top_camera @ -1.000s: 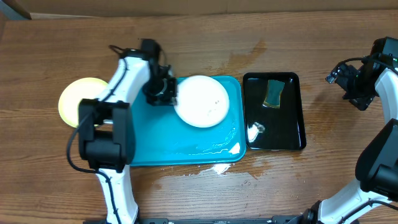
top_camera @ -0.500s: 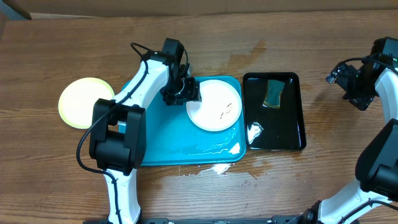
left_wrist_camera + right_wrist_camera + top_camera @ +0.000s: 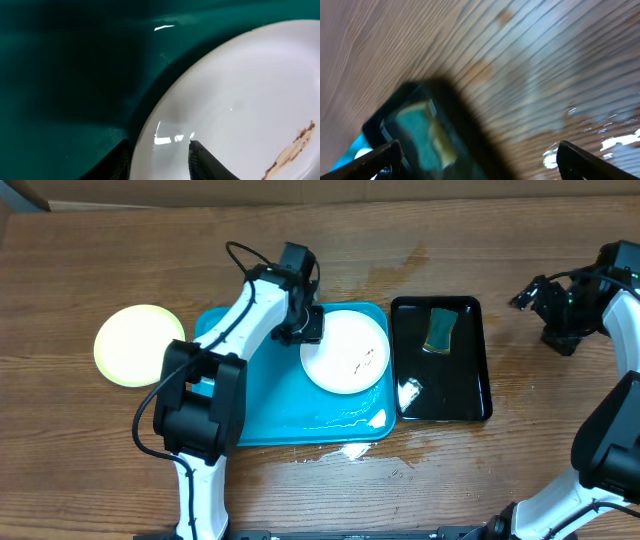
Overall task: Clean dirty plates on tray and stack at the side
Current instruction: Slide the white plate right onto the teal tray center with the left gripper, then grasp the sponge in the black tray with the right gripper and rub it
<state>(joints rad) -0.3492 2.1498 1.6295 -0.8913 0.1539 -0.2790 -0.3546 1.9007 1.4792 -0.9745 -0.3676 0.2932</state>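
left tool (image 3: 157,162) astride dirty plate (image 3: 240,100) rim, grip unclear | black tray (image 3: 465,125) blurred

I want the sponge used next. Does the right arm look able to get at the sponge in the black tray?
Probably yes. The right gripper is open, off to the side of the black tray, and the sponge lies uncovered in it with nothing between them.

The left arm (image 3: 245,315) stretches toward the far edge of the table (image 3: 80,440). Its left gripper (image 3: 305,330) points down, fingers a little apart. The right arm (image 3: 612,430) bends near the right edge, with the right gripper (image 3: 545,305) wide open.
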